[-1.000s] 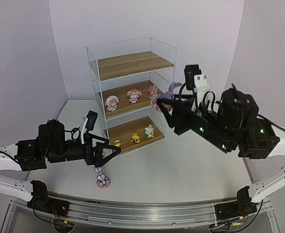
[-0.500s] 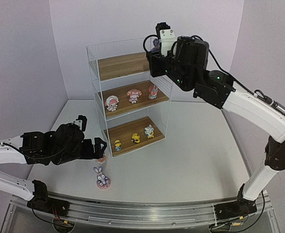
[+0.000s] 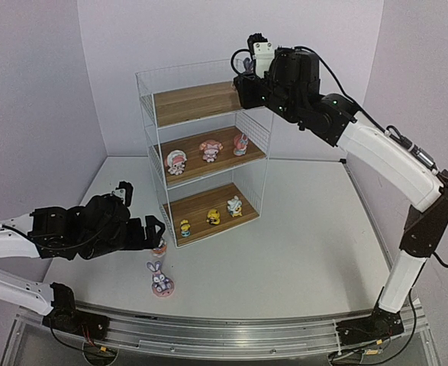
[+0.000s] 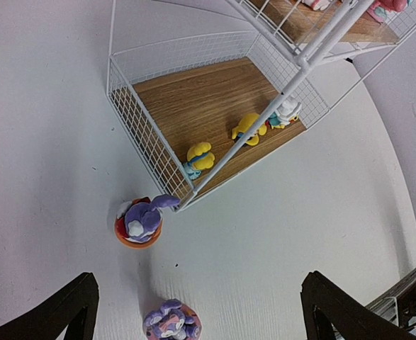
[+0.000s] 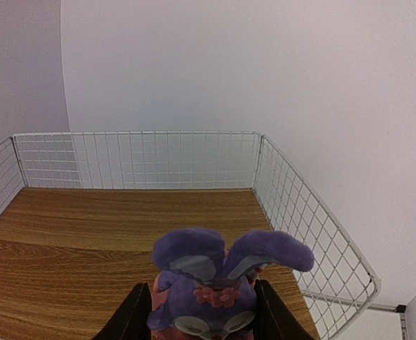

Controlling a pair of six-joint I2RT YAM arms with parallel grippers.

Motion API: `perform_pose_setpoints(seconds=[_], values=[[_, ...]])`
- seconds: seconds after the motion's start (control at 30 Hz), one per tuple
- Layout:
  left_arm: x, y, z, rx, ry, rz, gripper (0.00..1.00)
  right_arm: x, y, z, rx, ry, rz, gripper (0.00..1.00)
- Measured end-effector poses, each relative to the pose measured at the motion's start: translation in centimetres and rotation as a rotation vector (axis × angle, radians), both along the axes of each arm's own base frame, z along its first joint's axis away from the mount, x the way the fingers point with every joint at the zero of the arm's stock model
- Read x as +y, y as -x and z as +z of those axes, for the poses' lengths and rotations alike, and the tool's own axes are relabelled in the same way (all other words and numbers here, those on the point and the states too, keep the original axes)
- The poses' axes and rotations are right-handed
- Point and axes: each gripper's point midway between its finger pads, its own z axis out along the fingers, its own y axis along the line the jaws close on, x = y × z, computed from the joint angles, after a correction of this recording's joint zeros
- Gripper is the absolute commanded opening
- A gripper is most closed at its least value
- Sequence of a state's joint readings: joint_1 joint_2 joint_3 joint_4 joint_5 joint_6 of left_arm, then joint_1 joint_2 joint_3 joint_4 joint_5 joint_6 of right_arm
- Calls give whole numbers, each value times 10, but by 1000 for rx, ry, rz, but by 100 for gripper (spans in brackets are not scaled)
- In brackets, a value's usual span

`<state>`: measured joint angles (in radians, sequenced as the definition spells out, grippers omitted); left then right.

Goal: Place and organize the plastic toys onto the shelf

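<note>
The shelf [image 3: 197, 103] is a white wire rack with three wooden boards. My right gripper [image 3: 246, 78] hovers over the right end of its top board [image 5: 122, 219], shut on a purple long-eared bunny [image 5: 218, 283] whose ears point towards the back mesh. Three pink-white toys [image 3: 209, 151] stand on the middle board and three yellow and white ones [image 4: 249, 127] on the bottom board. My left gripper [image 4: 200, 315] hangs open above the table. Below it stand two bunnies: an orange-based one [image 4: 140, 221] at the rack's corner and a pink-based one [image 4: 171, 322].
Wire mesh [image 5: 303, 212] walls in the top board at the back and right. A metal rail [image 3: 224, 335] runs along the table's near edge. White walls close the scene behind and at both sides.
My right arm has swung up from in front of the middle board to the top board, carrying the bunny. My left arm has pulled back and turned its gripper down towards the table.
</note>
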<state>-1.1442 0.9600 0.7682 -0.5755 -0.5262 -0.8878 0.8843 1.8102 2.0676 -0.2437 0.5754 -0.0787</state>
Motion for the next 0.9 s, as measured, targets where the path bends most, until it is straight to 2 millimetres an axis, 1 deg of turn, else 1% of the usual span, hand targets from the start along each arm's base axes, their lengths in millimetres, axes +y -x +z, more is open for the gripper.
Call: perform_pose_setpoints(seconds=[0.27, 0.4, 0.47, 0.57, 0.6, 0.7, 0.8, 0.9], values=[[3, 2, -8, 9, -13, -1, 100, 2, -29, -25, 35, 34, -33, 0], [3, 2, -10, 11, -15, -2, 100, 0, -37, -25, 33, 33, -46, 0], [3, 2, -10, 12, -15, -2, 100, 0, -39, -25, 31, 31, -49, 2], [3, 2, -10, 13, -13, -5, 100, 0, -39, -26, 31, 30, -49, 9], [2, 2, -10, 13, -12, -5, 100, 0, -39, -26, 31, 30, -50, 13], [2, 2, -10, 13, -12, -5, 100, 0, -39, -26, 31, 30, -53, 32], [2, 2, -11, 13, -12, -5, 100, -2, -40, -25, 31, 29, -57, 42], [2, 2, -11, 13, -12, -5, 100, -2, -40, -25, 33, 22, -60, 48]])
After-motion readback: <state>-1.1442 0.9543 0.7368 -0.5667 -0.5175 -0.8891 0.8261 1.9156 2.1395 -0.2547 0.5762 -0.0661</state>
